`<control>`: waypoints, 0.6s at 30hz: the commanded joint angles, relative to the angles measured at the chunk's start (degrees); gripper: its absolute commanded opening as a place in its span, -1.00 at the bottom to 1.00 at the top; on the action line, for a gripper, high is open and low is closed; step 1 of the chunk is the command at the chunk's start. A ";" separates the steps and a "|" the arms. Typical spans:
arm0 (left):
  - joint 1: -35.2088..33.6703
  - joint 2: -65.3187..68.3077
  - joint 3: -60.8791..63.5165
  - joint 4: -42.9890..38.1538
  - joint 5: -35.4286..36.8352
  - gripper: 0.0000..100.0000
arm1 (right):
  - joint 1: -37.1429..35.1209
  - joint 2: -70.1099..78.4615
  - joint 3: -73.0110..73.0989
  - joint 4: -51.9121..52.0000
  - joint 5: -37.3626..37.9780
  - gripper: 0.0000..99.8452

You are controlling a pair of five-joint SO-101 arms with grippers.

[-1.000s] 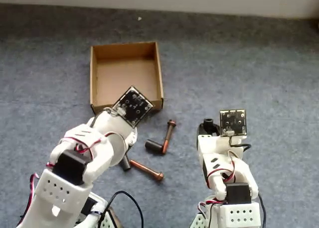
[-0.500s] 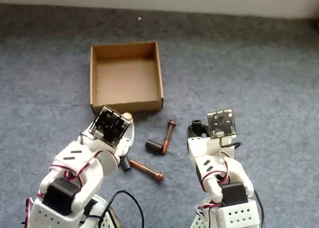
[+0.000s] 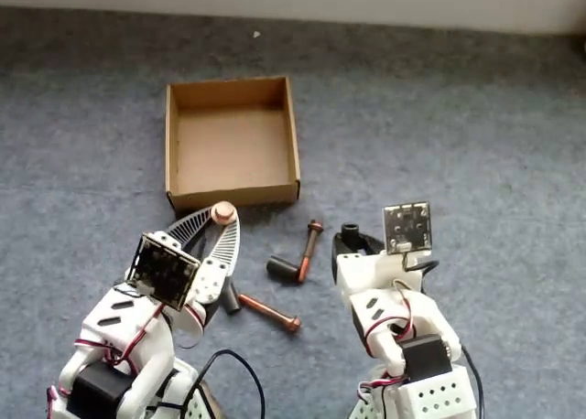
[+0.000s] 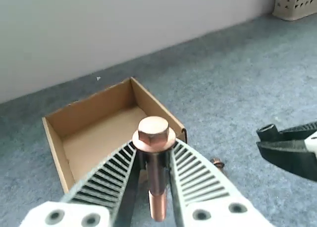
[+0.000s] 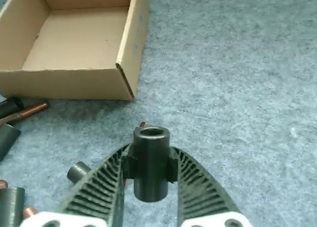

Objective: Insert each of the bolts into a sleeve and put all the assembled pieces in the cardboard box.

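Left tool pinches bolt; right tool, hollow sleeve.

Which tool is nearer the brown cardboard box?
Left. The left tool hangs just short of the brown cardboard box, at its near wall; the right tool sits farther off, past its corner.

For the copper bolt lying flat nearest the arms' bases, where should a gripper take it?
Probably the bolt by its bare shank mid-length, straight down from above, closing across it. It lies flat on the carpet, head at one end, a dark sleeve at the other, leaving the middle free.
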 commanded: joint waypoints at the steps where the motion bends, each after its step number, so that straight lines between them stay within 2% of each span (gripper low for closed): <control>1: 0.84 -0.48 -0.75 -7.12 0.88 -0.99 | -3.56 -1.10 -5.67 -1.27 -0.26 -0.99; 9: 0.92 -0.48 -0.75 -16.79 1.05 -0.99 | -9.54 -1.10 -4.44 -17.89 0.62 -0.99; 14: 0.92 -0.57 -0.92 -20.40 4.92 -0.99 | -16.04 -1.10 2.15 -30.37 10.99 -0.99; 18: 0.92 -0.57 -1.27 -20.92 7.47 -0.99 | -18.33 -1.10 10.15 -44.09 13.71 -0.99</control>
